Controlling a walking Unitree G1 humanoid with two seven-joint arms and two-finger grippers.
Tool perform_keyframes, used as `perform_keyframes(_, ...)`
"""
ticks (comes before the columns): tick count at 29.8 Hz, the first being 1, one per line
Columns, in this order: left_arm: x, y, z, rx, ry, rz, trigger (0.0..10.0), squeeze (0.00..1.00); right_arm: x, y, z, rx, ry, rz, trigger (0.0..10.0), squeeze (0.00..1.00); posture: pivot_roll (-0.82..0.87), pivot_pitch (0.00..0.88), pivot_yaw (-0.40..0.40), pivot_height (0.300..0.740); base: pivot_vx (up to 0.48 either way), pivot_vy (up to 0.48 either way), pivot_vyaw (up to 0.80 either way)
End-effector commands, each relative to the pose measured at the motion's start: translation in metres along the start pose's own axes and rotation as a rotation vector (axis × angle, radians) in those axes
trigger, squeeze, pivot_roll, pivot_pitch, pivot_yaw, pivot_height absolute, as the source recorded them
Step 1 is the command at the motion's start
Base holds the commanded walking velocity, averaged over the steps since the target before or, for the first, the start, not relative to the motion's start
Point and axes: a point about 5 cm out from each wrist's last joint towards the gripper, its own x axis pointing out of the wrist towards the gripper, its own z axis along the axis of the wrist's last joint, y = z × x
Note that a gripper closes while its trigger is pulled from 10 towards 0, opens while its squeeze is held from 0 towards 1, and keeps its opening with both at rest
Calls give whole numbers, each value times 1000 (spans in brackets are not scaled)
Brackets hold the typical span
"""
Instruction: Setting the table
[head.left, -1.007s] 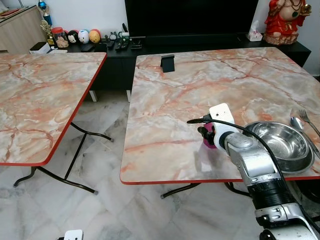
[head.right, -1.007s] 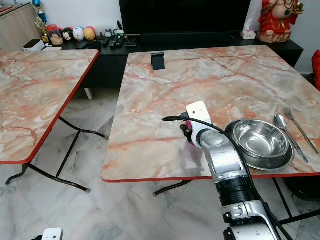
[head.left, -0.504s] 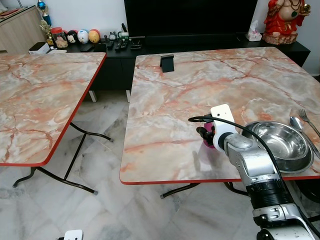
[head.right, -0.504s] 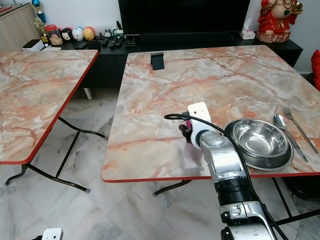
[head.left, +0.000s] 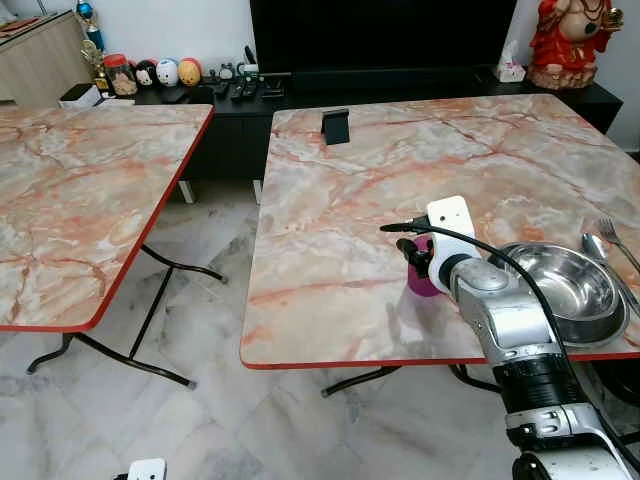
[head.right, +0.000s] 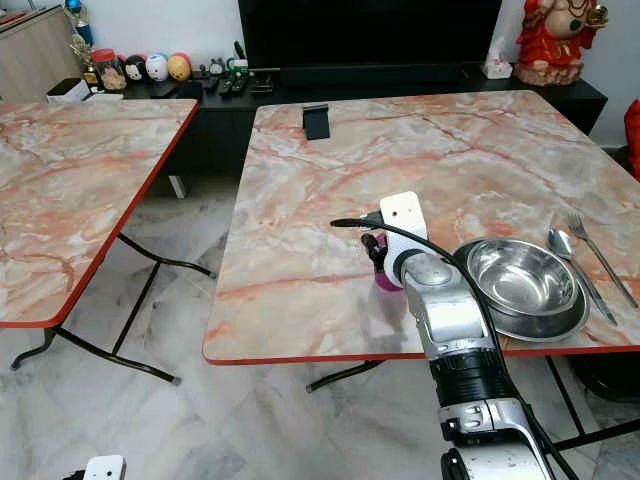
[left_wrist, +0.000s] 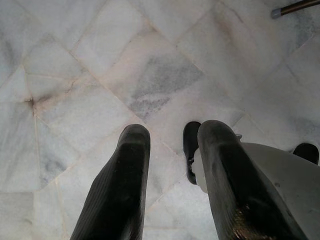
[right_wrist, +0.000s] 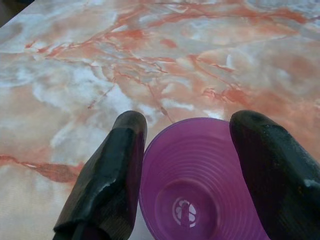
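A purple plastic cup (head.left: 422, 279) sits upright between the two black fingers of my right gripper (head.left: 419, 262), on the marble table (head.left: 330, 230) near its front edge. In the right wrist view both fingers (right_wrist: 107, 170) stand open around the cup, so the gripper is not shut on it. The cup is empty. Just right of it a steel bowl (head.left: 575, 290) rests on a steel plate (head.left: 600, 335), with a spoon (head.left: 595, 247) and fork (head.left: 615, 238) laid beside them. My left gripper (left_wrist: 172, 135) hangs open above the tiled floor.
A small black stand (head.left: 336, 126) is at the table's far side. A second marble table (head.left: 80, 200) stands to the left across a gap of tiled floor (head.left: 200, 300). A dark TV cabinet (head.left: 230, 95) with small items runs along the back wall.
My right gripper has moved up a little, while the purple cup has stayed in place on the table. The bowl, spoon and fork have stayed put.
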Motion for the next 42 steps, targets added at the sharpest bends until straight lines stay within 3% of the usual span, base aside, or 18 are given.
perform_keyframes(1, -2, 4, -6, 0, 23, 14, 10000, 0, -3, 3, 20, 15, -115, 10, 10000, 0, -98, 0, 66, 740, 0, 0, 0)
perform_keyframes(6, -2, 4, -6, 3, 24, 14, 10000, 0, -7, 6, 36, 21, -256, 27, 10000, 0, -96, 0, 64, 740, 0, 0, 0)
perform_keyframes(10, -2, 4, -5, 4, 21, 18, 10000, 0, -13, 23, 43, -1, -348, 89, 10000, 0, -94, 0, 62, 740, 0, 0, 0)
perform_keyframes(11, -1, 4, -4, 4, 19, 20, 10000, 0, -16, 34, 44, 0, -373, 138, 10000, 0, -94, 0, 62, 740, 0, 0, 0)
perform_keyframes(14, -1, 4, -4, 5, 18, 22, 10000, 0, -17, 50, 40, 3, -382, 203, 10000, 0, -95, 0, 62, 740, 0, 0, 0)
perform_keyframes(17, -1, 4, -4, 5, 19, 20, 10000, 0, -13, 67, 26, 7, -325, 243, 10000, 0, -96, 0, 61, 740, 0, 0, 0)
perform_keyframes(21, -1, 4, -3, 2, 18, 19, 10000, 0, -11, 77, 20, -1, -306, 276, 10000, 0, -88, 0, 58, 740, 0, 0, 0)
perform_keyframes(32, -2, 6, -5, -2, 25, 22, 10000, 0, 2, 79, -1, 3, -246, 199, 10000, 0, -89, 0, 63, 740, 0, 0, 0)
perform_keyframes(38, -2, 6, -6, 0, 29, 24, 10000, 0, 5, 95, -2, 25, -246, 223, 10000, 0, -83, 0, 63, 740, 0, 0, 0)
perform_keyframes(41, -2, 7, -6, -1, 25, 29, 10000, 0, 1, 97, 4, 51, -320, 217, 10000, 0, -82, 0, 63, 740, 0, 0, 0)
perform_keyframes(42, -2, 7, -6, 0, 22, 32, 10000, 0, -4, 93, 10, 72, -392, 192, 10000, 0, -82, 0, 65, 740, 0, 0, 0)
